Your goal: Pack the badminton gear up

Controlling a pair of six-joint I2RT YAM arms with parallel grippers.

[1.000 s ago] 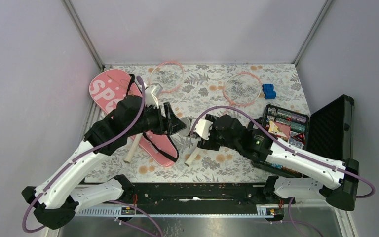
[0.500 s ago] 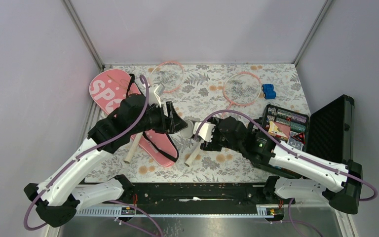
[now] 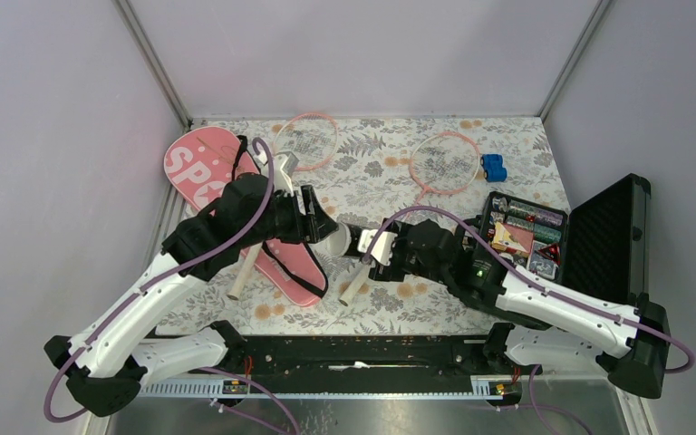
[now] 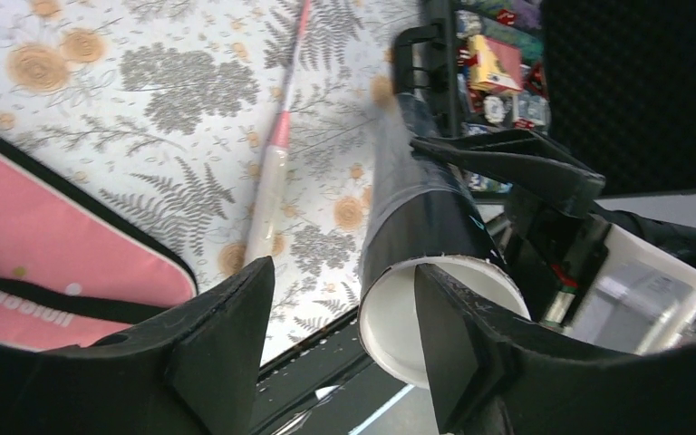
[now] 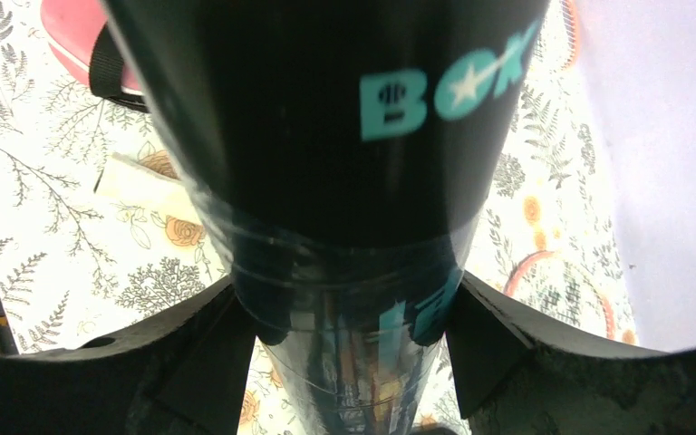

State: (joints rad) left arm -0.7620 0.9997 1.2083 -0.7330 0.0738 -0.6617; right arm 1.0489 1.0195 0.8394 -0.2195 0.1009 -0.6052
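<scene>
The black tube [image 5: 326, 136] is running off my right wrist frame's top edge, its teal print blurring below. My left arm [image 3: 236, 217] is hiding the middle of the pink bag [image 3: 190, 163].

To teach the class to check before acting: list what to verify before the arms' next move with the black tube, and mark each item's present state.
1. The right gripper clamps the black tube: ok.
2. The tube's open white end faces the left gripper: ok.
3. The left gripper has a load for the tube: not ok, jaws open, empty.
4. What the tube holds inside: cannot tell.
5. Both pink-framed rackets inside the pink SPORT bag: not ok, both outside.
</scene>
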